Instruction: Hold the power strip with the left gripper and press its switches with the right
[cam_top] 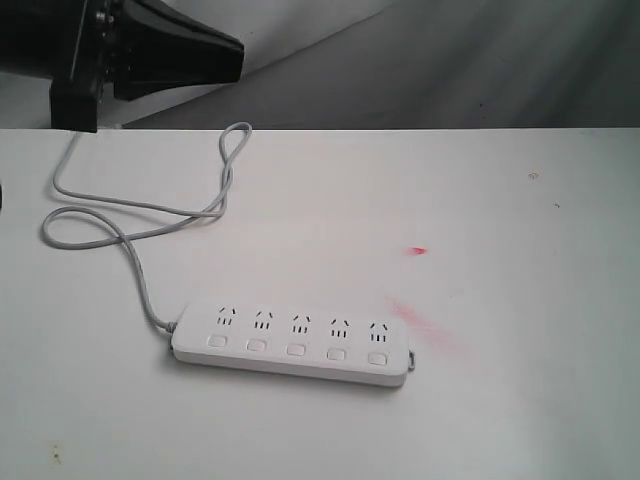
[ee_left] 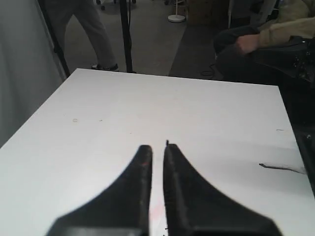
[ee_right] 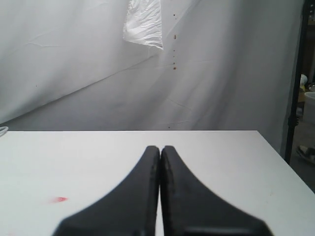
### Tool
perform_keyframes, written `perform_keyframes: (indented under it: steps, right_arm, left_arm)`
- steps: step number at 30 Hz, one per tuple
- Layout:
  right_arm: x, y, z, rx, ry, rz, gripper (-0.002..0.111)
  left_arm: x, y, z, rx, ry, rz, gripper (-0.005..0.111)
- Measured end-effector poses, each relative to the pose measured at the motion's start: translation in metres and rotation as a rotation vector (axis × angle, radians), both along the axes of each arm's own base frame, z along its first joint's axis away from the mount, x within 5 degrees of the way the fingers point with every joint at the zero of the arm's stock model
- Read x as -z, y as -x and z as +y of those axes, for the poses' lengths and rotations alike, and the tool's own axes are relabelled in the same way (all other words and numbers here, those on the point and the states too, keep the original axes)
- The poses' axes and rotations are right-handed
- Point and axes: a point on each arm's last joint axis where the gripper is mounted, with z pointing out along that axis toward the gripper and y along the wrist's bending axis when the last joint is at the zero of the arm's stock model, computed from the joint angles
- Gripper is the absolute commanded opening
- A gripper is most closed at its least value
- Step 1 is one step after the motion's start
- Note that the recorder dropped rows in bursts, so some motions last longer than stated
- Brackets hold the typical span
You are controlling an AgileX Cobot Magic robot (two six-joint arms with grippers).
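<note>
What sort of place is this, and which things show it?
Probably a robotics lab: a white table holding a power strip, a draped grey backdrop, and a seated person near an equipment stand.

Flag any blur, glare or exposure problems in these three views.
Exterior view: white table washed out, power strip sharp with a thin soft shadow, dark arm at top mostly black. Left wrist view: jaws out of focus, table sharp. Right wrist view: jaws soft, backdrop crisp.
</note>
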Motion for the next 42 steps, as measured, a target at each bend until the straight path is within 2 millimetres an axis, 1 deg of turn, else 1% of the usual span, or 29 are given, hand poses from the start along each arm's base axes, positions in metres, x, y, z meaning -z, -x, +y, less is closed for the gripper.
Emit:
perform_keyframes:
  steps: [3, 5, 14, 18, 20, 21, 24, 25, 27, 29, 31, 35, 37, 39, 42]
  right_arm:
    - [0.000, 0.000, 0.000, 0.000, 0.000, 0.000, 0.000]
    - [0.000, 0.000, 0.000, 0.000, 0.000, 0.000, 0.000]
    - [0.000, 0.000, 0.000, 0.000, 0.000, 0.000, 0.000]
    - [0.000, 0.000, 0.000, 0.000, 0.000, -0.002, 0.000]
    - [0.000, 0.000, 0.000, 0.001, 0.000, -0.004, 0.000]
    - [0.000, 0.000, 0.000, 0.001, 0.000, -0.004, 0.000]
    - [0.000, 0.000, 0.000, 0.001, 0.000, -0.004, 0.000]
    - [-0.001, 0.000, 0.000, 0.001, 0.000, -0.006, 0.000]
    - [-0.001, 0.000, 0.000, 0.001, 0.000, -0.008, 0.000]
    - [-0.001, 0.000, 0.000, 0.001, 0.000, -0.008, 0.000]
    - [-0.001, 0.000, 0.000, 0.001, 0.000, -0.008, 0.000]
    - [-0.001, 0.000, 0.000, 0.001, 0.000, -0.008, 0.000]
    - [-0.001, 0.000, 0.000, 0.001, 0.000, -0.008, 0.000]
    - [-0.001, 0.000, 0.000, 0.001, 0.000, -0.008, 0.000]
    - [-0.001, 0.000, 0.000, 0.001, 0.000, -0.008, 0.000]
  left_arm:
    - [-0.012, 0.010, 0.000, -0.025, 0.023, 0.047, 0.001]
    - [-0.014, 0.013, 0.000, -0.035, 0.025, 0.069, 0.001]
    - [-0.015, 0.014, 0.001, -0.035, 0.021, 0.077, 0.001]
    - [-0.019, 0.012, 0.004, -0.143, -0.021, 0.019, 0.001]
    - [-0.022, 0.016, 0.002, -0.207, -0.049, -0.028, 0.001]
    - [-0.024, 0.018, 0.001, -0.267, -0.065, -0.062, 0.001]
    - [-0.032, 0.036, -0.007, -0.404, -0.077, -0.165, 0.001]
    - [-0.033, 0.041, -0.007, -0.466, -0.079, -0.201, 0.001]
    - [-0.035, 0.057, -0.007, -0.575, -0.072, -0.264, 0.001]
    - [-0.031, 0.073, -0.003, -0.663, -0.070, -0.305, 0.001]
    - [-0.029, 0.091, 0.005, -0.742, -0.057, -0.344, 0.001]
    - [-0.017, 0.127, 0.029, -0.883, -0.037, -0.405, 0.001]
    - [-0.010, 0.149, 0.042, -0.947, -0.015, -0.441, 0.001]
    - [-0.001, 0.169, 0.052, -0.989, 0.008, -0.472, 0.001]
    - [0.006, 0.198, 0.066, -1.041, 0.068, -0.534, 0.001]
